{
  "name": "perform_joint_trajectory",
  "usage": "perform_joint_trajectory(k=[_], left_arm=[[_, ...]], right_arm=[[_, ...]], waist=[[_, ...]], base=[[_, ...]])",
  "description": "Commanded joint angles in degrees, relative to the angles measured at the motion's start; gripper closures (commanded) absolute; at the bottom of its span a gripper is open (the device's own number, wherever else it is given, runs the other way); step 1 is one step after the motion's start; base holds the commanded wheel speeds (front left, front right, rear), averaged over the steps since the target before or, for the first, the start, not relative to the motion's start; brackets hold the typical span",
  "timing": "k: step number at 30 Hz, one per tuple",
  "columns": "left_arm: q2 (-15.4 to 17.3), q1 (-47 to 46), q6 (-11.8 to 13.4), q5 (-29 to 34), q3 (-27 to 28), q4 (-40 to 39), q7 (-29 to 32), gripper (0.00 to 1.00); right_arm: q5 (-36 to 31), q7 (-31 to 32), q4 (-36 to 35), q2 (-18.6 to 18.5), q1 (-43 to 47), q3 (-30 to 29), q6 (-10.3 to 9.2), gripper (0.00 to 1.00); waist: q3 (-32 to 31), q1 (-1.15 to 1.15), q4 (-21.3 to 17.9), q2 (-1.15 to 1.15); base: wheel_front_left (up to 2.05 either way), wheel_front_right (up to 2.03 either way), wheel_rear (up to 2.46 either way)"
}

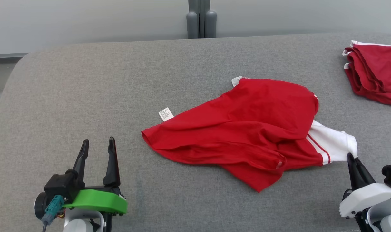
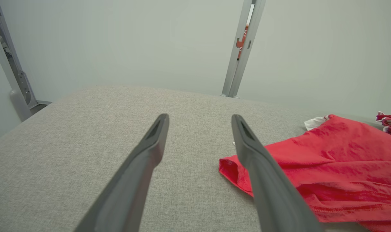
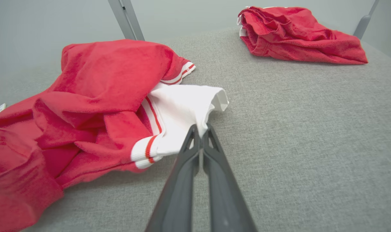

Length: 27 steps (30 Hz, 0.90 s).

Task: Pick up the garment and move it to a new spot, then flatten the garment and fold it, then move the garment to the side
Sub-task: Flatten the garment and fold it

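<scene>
From the head view, the red shirt (image 1: 247, 129) lies in the middle of the gray table (image 1: 102, 80). The left gripper (image 1: 97, 143) is spread wide, off to its left. From the left wrist view, open table lies ahead, with a pale wall (image 2: 118, 42) behind. From the right wrist view, the right gripper (image 3: 200, 129) pinches the white sleeve (image 3: 182, 109) at its edge. Another red pile (image 3: 295, 35) sits well apart.

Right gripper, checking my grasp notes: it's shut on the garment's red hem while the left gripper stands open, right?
Not the red hem: the right wrist view shows the right gripper shut on the white sleeve of the garment. The left gripper stands open.
</scene>
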Motion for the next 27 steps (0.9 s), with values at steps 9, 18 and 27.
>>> perform_joint_trajectory(k=[9, 18, 27], left_arm=[[0.14, -0.26, -0.28, 0.77, 0.43, 0.3, 0.0, 0.0], [0.14, 0.18, -0.36, 0.39, 0.1, 0.41, 0.0, 0.0], [0.14, -0.2, -0.04, 0.02, -0.21, 0.12, 0.0, 0.0]], right_arm=[[-6.82, 2.02, -10.72, 2.48, -0.72, -1.92, -0.07, 0.0], [-6.0, 5.67, -13.0, 4.31, 0.49, 6.82, -0.07, 0.0], [-3.17, 8.98, -6.52, 4.26, 1.02, 12.09, -0.06, 0.13]], waist=[[-0.2, 0.0, 1.0, 0.0], [-0.49, 0.0, 2.55, 0.0], [0.1, 0.0, 4.08, 0.0]], base=[[0.0, 0.0, 0.0], [0.0, 0.0, 0.0], [0.0, 0.0, 0.0]])
